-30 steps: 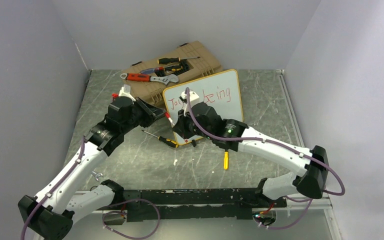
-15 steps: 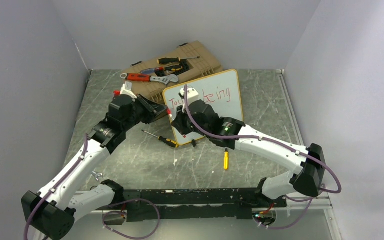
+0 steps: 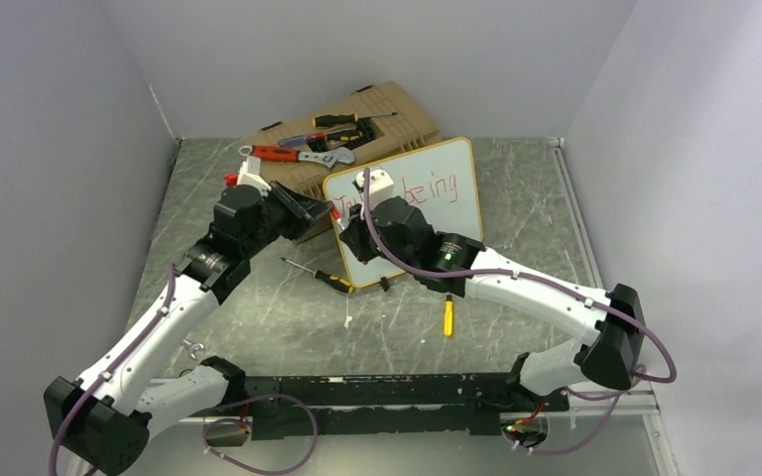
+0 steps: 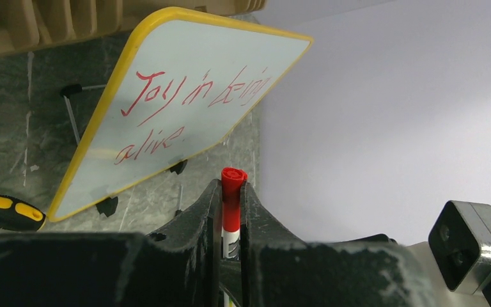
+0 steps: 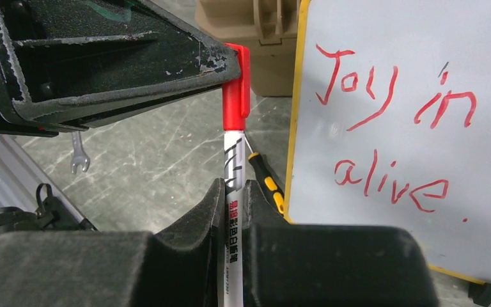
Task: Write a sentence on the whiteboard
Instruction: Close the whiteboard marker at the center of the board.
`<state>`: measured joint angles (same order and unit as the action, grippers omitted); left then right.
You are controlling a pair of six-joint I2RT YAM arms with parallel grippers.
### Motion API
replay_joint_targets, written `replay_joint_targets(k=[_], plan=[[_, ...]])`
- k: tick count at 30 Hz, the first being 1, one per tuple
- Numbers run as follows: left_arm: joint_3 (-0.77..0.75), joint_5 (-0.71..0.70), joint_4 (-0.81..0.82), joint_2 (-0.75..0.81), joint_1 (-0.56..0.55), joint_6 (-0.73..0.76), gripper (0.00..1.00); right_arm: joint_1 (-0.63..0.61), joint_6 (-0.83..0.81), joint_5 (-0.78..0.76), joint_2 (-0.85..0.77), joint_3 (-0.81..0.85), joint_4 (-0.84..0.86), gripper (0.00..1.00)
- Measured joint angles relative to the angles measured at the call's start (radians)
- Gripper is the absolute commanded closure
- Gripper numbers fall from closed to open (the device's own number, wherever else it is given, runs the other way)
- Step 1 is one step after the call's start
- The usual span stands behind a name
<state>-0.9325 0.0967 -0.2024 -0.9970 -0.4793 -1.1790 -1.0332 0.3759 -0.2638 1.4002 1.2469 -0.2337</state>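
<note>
Left claw [image 4: 231, 187] is pinched tight on the marker's red cap [image 5: 235, 89] while the right claw [image 5: 233, 192] clamps the white barrel [image 5: 233, 160], probably capping it, since the sentence [image 5: 374, 167] looks finished on the whiteboard [image 5: 390, 38] just beyond both claws.

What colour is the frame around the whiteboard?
Yellow, a thin band all round the whiteboard. It shows best in the left wrist view.
</note>
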Motion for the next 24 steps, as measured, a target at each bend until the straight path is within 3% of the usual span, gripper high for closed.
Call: replay_joint_targets(k=[10,16,24], plan=[[-0.065,0.036,0.017,-0.065,0.002,0.06,1.0,0.002,-0.016,-0.062,-0.009,-0.006,0.03,1.0],[-0.092,0.049,0.017,-0.076,0.005,0.103,0.67,0.001,-0.022,-0.08,-0.017,-0.006,0.048,1.0],[-0.213,0.18,-0.099,-0.076,-0.024,0.213,0.43,0.014,-0.031,-0.132,-0.036,-0.006,0.137,1.0]])
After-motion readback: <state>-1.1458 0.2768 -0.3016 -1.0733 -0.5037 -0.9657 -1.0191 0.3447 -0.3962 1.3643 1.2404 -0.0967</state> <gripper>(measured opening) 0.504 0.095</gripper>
